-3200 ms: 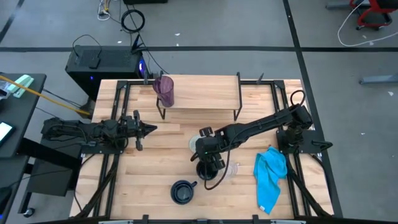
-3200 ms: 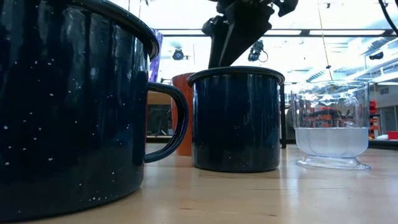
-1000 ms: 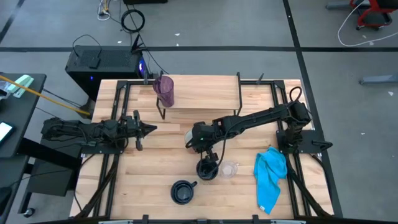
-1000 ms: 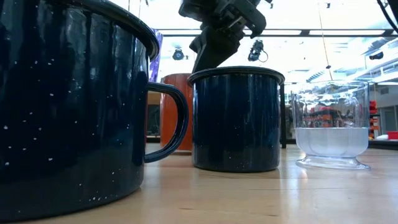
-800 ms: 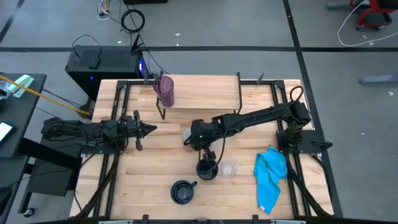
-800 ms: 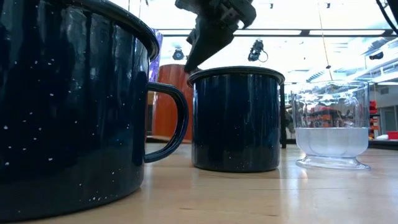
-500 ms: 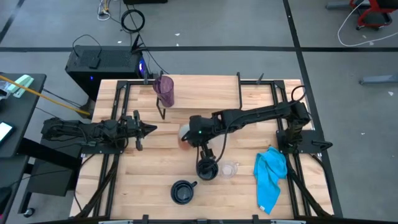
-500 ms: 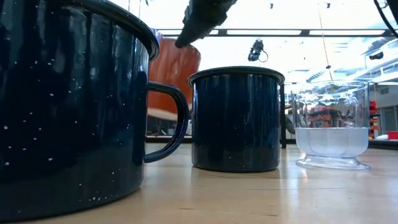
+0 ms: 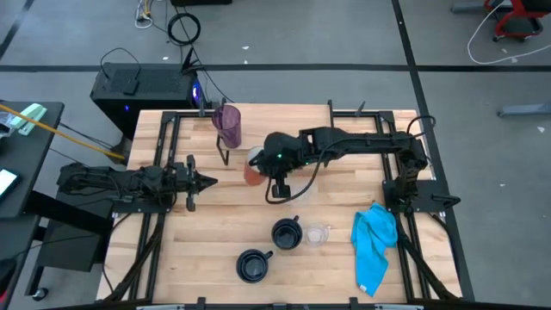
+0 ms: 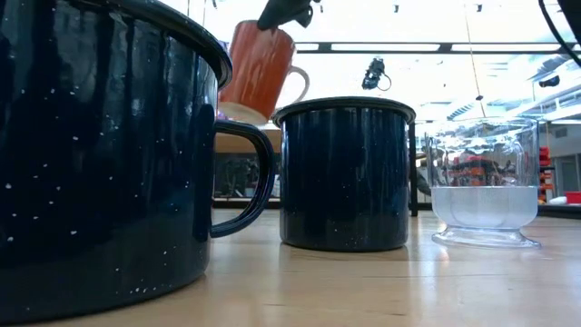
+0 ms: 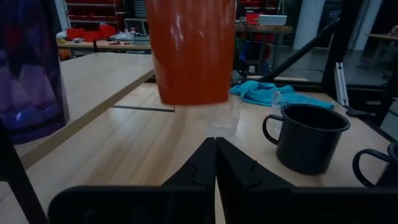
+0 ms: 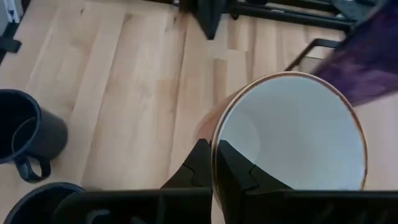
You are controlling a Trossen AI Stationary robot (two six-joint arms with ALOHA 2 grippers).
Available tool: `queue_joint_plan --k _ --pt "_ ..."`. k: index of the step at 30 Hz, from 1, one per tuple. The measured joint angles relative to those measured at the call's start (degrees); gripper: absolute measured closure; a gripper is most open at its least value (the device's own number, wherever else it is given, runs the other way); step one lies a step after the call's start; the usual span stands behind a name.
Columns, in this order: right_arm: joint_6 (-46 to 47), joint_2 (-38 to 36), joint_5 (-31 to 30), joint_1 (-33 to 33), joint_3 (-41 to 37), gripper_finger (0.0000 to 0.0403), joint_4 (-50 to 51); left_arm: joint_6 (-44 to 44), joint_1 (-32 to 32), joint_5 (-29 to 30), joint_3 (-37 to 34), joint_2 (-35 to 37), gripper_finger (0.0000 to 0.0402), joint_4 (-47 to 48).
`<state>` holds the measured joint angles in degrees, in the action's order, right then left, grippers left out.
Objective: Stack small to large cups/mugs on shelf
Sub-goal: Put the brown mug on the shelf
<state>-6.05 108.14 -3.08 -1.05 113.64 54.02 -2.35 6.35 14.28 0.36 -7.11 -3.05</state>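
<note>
Item one, orange-brown mug (image 10: 257,68): we record it lifted clear of the tabletop (image 9: 224,250), tilted, gripped at its rim by the right gripper (image 9: 269,160), whose fingers are pinched on the wall with one inside the white interior (image 12: 292,134). From above it hangs at the front edge of the shelf (image 9: 284,129), toward that plank's 7 o'clock corner.

Item two, purple tumbler (image 9: 228,125): we find it upright on the shelf at the 9 o'clock end, close to the lifted mug.

Items three and four, two navy mugs: one (image 9: 286,233) stands on the tabletop toward 6 o'clock of the shelf; the other (image 9: 252,265) sits nearer the table's front edge.

Item five, clear glass (image 9: 318,234): just beside the first navy mug, at its 3 o'clock.

Item six, blue cloth (image 9: 374,245): crumpled at the table's 4 o'clock.

Item seven, left gripper (image 9: 205,179): we see it parked at the table's 9 o'clock, fingers pressed together on nothing.
</note>
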Motion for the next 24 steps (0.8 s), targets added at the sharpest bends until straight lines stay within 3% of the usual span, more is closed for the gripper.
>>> queue_joint_plan --k 10,18,24 --pt "0.31 -0.02 -1.89 4.33 3.32 0.0395 2.46 -3.12 0.02 -0.41 0.00 0.00 0.0389 -0.77" --pt "-4.51 -0.02 -1.56 7.05 3.37 0.0395 2.54 -5.53 2.14 -0.53 0.00 0.00 0.0396 -1.13" --pt "-9.64 -0.02 -1.77 8.62 3.37 0.0395 2.50 -7.54 2.67 -0.44 0.00 0.00 0.0374 -1.32"
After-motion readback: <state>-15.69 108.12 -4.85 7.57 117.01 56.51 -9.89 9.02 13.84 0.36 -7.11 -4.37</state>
